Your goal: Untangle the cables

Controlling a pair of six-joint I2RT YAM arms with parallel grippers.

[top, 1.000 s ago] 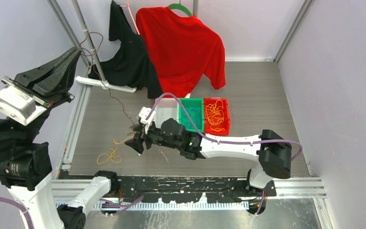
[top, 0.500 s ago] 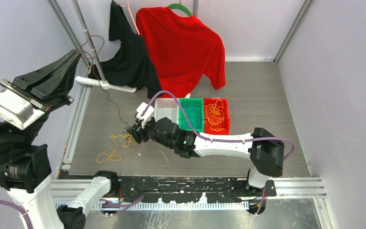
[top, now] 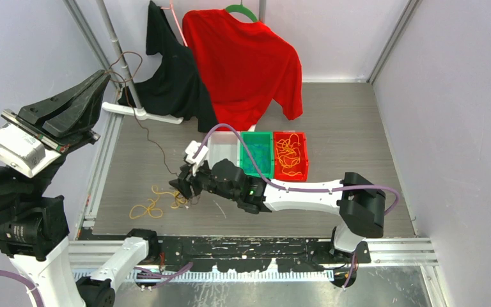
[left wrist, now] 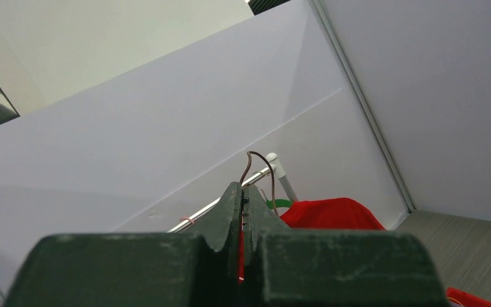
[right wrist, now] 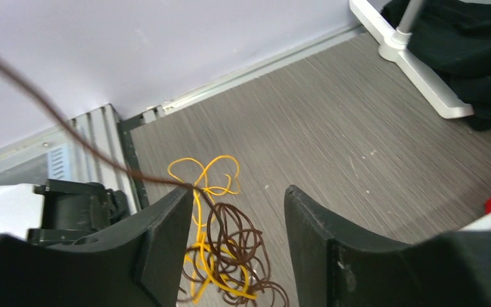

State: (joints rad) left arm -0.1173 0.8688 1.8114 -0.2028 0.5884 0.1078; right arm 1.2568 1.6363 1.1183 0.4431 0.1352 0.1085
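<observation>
A dark brown cable (top: 155, 142) hangs slack from my raised left gripper (top: 107, 72) down to a tangle (right wrist: 233, 256) of brown and orange-yellow cables on the floor. That left gripper (left wrist: 243, 190) is shut on the brown cable's end, which loops (left wrist: 260, 167) above its tips. My right gripper (right wrist: 236, 199) hangs open just over the tangle, and the slack brown strand (right wrist: 51, 109) touches its left fingertip (right wrist: 182, 195). In the top view the right gripper (top: 184, 187) sits at the tangle's right end, with yellow loops (top: 148, 206) spread to its left.
White (top: 219, 152), green (top: 266, 135) and red (top: 304, 157) bins stand behind the right arm; the red one holds orange cables. A red shirt (top: 243, 64) and a black garment (top: 169, 77) hang from a stand (top: 142, 112) at the back left.
My right gripper has shifted slightly back over the tangle, its jaws narrowing then widening a little. The yellow loops have been dragged about. The left arm has barely moved.
</observation>
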